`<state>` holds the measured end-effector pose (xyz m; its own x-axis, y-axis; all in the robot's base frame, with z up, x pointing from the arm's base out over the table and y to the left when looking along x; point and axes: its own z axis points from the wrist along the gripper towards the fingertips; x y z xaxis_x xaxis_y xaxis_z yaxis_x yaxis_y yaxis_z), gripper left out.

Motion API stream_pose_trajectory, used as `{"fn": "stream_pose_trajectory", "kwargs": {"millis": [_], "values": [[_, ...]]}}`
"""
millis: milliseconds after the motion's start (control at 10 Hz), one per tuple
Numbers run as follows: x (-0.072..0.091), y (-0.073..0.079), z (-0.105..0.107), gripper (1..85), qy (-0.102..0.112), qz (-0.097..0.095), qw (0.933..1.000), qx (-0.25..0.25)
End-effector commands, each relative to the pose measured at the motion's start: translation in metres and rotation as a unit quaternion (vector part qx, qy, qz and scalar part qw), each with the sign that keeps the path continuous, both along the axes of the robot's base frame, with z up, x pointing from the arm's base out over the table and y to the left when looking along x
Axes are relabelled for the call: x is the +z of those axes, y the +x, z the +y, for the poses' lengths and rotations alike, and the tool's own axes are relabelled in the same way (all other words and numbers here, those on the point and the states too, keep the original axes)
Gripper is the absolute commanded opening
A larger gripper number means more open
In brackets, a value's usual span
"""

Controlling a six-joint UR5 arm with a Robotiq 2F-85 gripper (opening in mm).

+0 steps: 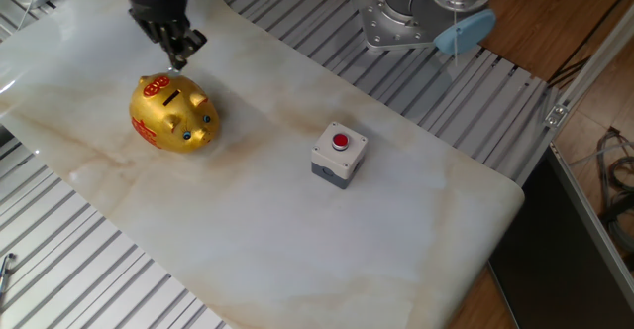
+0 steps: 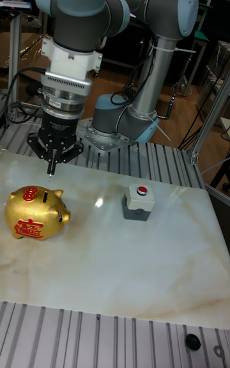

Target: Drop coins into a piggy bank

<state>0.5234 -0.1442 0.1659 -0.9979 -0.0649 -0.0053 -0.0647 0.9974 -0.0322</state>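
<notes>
Jaws pinched together above piggy bank (image 1: 171, 114).

Piggy bank (image 1: 172, 115): shiny gold body, red markings on top and side, dark slot, small blue eyes; left of scene.
Button box (image 1: 339, 156): pale grey top over darker grey base, red round push-button; right of the bank.
Table slab (image 1: 297, 230): white marble pattern with faint tan veining.
Surrounding frame (image 1: 89, 270): silver ribbed metal rails.
Gripper (image 2: 50, 170): black fingers, black body; above it a silver ribbed ring and white collar.
Arm (image 2: 153, 4): dark grey links, light blue joint caps, silver tube.
Small disc (image 2: 190, 341): dark, on the near rail; its centre cannot be made out.
Floor at far right: brown wood tone.
</notes>
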Motion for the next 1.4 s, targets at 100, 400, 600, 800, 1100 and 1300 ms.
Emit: {"fn": "stream_pose_trajectory", "kwargs": {"millis": [100, 400, 600, 800, 1100, 1300], "values": [[-0.011, 0.016, -0.002, 1.0, 0.004, -0.004, 1.0000, -0.003], [-0.017, 0.022, 0.000, 1.0, 0.003, -0.005, 1.0000, -0.003], [-0.020, 0.025, 0.001, 1.0, 0.003, -0.006, 1.0000, -0.003], [-0.022, 0.027, 0.002, 1.0, 0.003, -0.007, 1.0000, 0.001], [-0.026, 0.027, 0.006, 1.0, 0.003, -0.007, 1.0000, 0.000], [-0.026, 0.028, 0.006, 1.0, 0.003, -0.007, 0.9999, 0.007]]}}
